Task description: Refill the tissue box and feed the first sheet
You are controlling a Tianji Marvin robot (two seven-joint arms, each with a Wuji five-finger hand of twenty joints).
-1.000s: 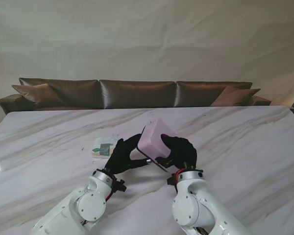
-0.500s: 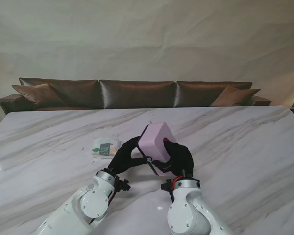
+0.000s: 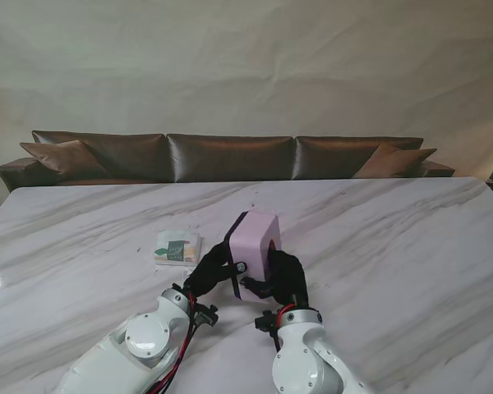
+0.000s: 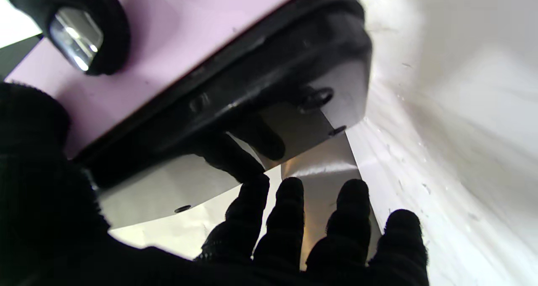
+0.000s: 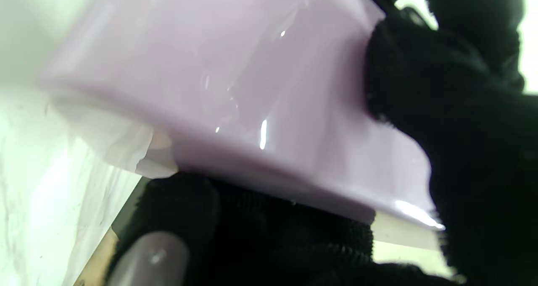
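Both hands — left hand [image 3: 211, 268], right hand [image 3: 284, 275] — grip the tissue box [image 3: 255, 241], upended, long axis vertical.

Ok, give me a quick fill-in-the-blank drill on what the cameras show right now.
1. The tissue box held by both hands is ____ in colour.
2. The box's base plate is ____ in colour.
3. The tissue pack lies on the table on the robot's ____ side of the box.
4. Behind the table stands a brown ____.

Missing words: pink; black; left; sofa
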